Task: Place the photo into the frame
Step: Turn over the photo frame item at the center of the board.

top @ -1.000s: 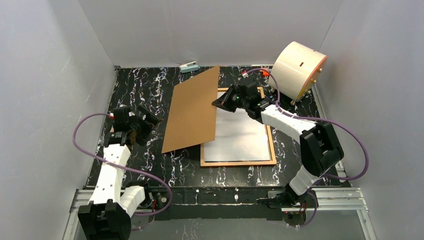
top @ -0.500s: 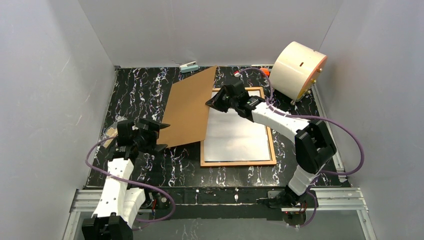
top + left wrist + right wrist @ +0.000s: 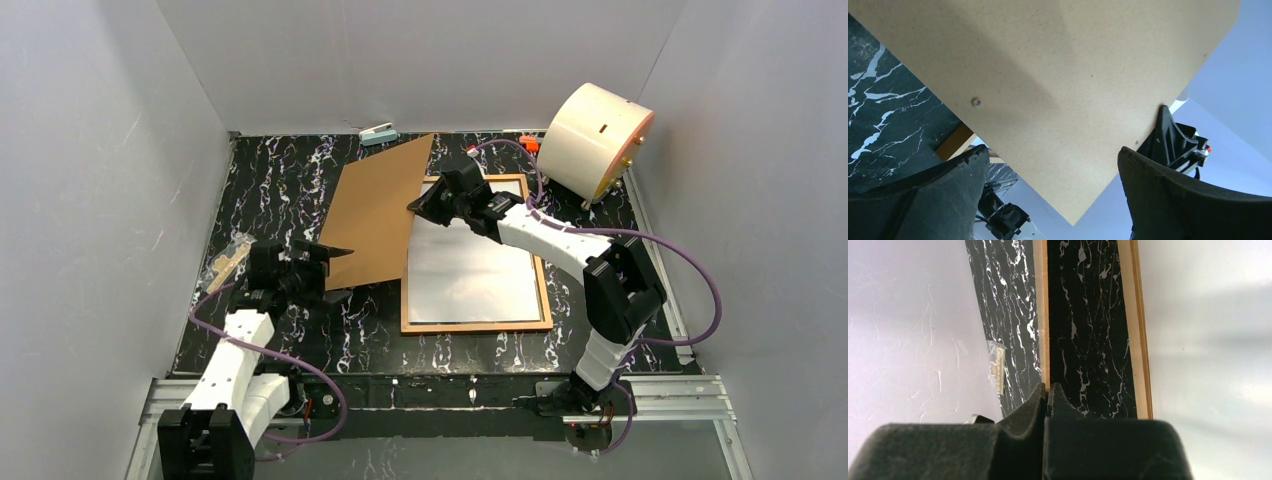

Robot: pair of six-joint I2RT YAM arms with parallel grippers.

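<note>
The orange-brown wooden frame (image 3: 476, 325) lies flat on the black marbled table, right of centre. A pale glossy sheet (image 3: 470, 275) fills it; I cannot tell whether this is the photo's white back, and no printed picture shows. My right gripper (image 3: 420, 206) (image 3: 1047, 387) is shut on the right edge of the plain brown backing board (image 3: 375, 215) (image 3: 1044, 315). It holds the board tilted, left of the frame. My left gripper (image 3: 338, 272) (image 3: 1053, 151) is open at the board's near corner (image 3: 1048, 65), touching nothing.
A big cream drum (image 3: 597, 140) leans at the back right, with a small orange piece (image 3: 528, 144) beside it. A small teal-and-white item (image 3: 378, 133) sits at the back wall. A clear bag of parts (image 3: 228, 262) lies at the left. Grey walls enclose the table.
The right gripper has carried the board slightly leftwards. The left arm has swung right, bringing its open jaws up to the board's near corner.
</note>
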